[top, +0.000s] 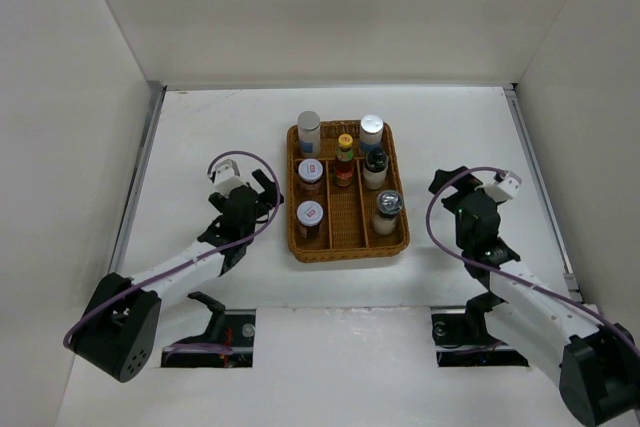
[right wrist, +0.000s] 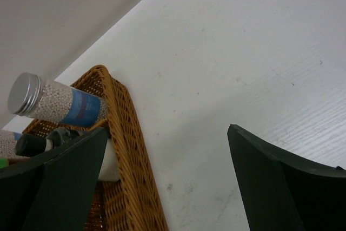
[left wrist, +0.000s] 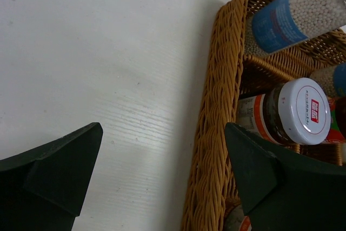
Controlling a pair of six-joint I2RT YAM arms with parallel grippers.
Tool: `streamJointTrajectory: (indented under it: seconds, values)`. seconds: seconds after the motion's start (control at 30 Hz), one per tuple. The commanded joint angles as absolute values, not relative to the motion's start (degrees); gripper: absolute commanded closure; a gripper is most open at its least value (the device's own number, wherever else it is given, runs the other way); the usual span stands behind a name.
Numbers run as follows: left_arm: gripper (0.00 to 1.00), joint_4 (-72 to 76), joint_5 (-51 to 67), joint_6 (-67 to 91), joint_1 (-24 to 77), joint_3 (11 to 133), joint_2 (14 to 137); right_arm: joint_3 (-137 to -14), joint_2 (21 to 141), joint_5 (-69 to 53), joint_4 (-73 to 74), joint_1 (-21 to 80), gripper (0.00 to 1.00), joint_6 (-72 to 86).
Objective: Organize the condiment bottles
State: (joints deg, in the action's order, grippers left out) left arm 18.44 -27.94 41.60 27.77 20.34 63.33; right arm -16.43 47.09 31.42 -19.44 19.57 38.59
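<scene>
Inside the wicker basket (top: pixel 350 253), all seven condiment bottles (top: pixel 344 165) stand sorted; apparently nothing remains. At its nine and three o'clock, left gripper (top: pixel 266 189) and right gripper (top: pixel 444 192) gape empty.

Basket (left wrist: pixel 216 106) was woven wicker, rough, tan. Table (left wrist: pixel 81 52) looked white, matt, faintly wood-grained. Jar (left wrist: pixel 286 113) had smooth glossy white lid, plastic-looking. Shaker (right wrist: pixel 62 103) showed clear body, brushed silver metal-looking cap. Left gripper (left wrist: pixel 163 133) fingers (left wrist: pixel 54 171) looked matt black, plastic-like.
</scene>
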Motion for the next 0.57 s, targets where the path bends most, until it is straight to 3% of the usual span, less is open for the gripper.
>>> streamJointTrajectory:
  seconds: [0.0,0.53]
  values:
    - [0.00,18.37,-27.86,41.92,26.68,21.97,62.32,-17.40,48.86,30.59,-23.64,19.99,0.00,38.23]
    - [0.00,17.67,-27.60,42.10,25.53,21.88,63.11,-17.75,50.10,30.06,-24.08,20.78,0.00,38.06]
